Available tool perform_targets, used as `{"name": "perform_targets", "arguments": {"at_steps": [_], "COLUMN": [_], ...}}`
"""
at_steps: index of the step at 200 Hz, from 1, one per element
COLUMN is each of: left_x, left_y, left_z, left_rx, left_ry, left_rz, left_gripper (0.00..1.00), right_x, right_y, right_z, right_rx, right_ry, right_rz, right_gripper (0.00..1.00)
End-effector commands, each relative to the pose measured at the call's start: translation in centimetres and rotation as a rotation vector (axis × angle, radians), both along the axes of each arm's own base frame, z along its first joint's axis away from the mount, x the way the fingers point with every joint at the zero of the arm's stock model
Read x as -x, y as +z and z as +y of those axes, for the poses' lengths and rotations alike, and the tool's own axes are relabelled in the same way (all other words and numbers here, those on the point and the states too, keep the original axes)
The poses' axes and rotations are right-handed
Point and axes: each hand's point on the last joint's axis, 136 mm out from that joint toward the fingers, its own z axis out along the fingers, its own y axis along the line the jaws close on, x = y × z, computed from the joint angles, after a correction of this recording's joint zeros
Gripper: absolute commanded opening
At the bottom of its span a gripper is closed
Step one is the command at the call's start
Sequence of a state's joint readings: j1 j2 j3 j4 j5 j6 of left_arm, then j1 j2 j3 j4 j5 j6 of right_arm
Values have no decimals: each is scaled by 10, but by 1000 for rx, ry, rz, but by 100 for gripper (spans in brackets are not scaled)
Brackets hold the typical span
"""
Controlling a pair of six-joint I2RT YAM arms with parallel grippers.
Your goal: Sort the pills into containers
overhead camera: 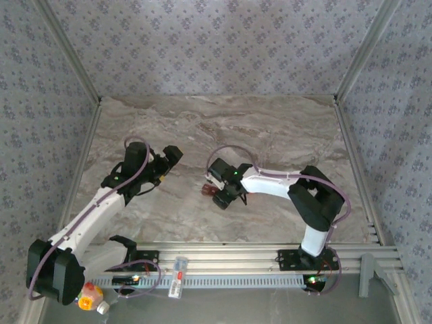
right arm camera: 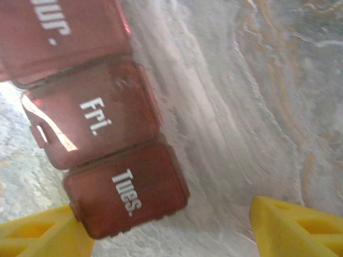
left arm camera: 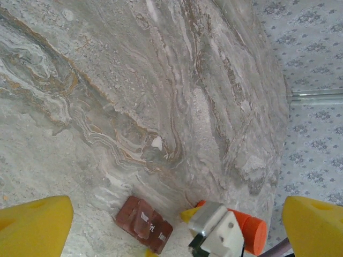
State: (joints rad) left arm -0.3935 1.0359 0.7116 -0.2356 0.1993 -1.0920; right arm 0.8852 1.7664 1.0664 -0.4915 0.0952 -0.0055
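Observation:
The containers (right arm camera: 96,118) are a dark red strip of three lidded compartments marked Thur., Fri. and Tues., lying flat on the marble table (overhead camera: 283,135). They also show small at mid-table (overhead camera: 206,191) and low in the left wrist view (left arm camera: 143,224), where the middle lid looks slightly raised. My right gripper (right arm camera: 171,230) (overhead camera: 217,199) is open just over the strip's Tues. end, which lies against its left yellow finger (right arm camera: 37,230). My left gripper (left arm camera: 174,230) (overhead camera: 172,155) hovers open to the left, holding nothing. A white speck (left arm camera: 156,142) on the table may be a pill; I cannot tell.
An orange cylinder (left arm camera: 252,230) lies behind the right gripper's grey and white body (left arm camera: 214,233). Aluminium rails (overhead camera: 256,250) run along the near edge, with a small clear item (overhead camera: 177,277) on them and an orange-yellow bottle (overhead camera: 90,297) at the bottom left. Patterned walls enclose the table.

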Motion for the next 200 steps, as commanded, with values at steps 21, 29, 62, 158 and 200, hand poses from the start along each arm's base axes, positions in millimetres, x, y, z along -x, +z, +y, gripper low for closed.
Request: {"name": "perform_targets", "arguments": {"at_steps": [21,29,62,158,200], "left_x": [3,4,3,11,21], "left_y": [3,1,-3,-13,-22], "left_z": [-10,-13,-21,-48,-58], "left_rx": [-8,-14,-33,-24,91], "left_ry": [-9,-13,-24,-75,-34], "left_rz": [-22,-16,-10,37,75], "left_gripper": [100,100,100,100,100], "right_x": [-14,-16,-23,-22,-20], "right_y": [8,9,13,41,58], "right_z": [-7,-5,4,11,17], "right_rx": [9,0,-28,-138,-303], "right_ry": [-30,-31,-35,-70,-257], "right_rz": [-39,-45,-67,-47,24], "right_gripper": [75,75,74,72,61]}}
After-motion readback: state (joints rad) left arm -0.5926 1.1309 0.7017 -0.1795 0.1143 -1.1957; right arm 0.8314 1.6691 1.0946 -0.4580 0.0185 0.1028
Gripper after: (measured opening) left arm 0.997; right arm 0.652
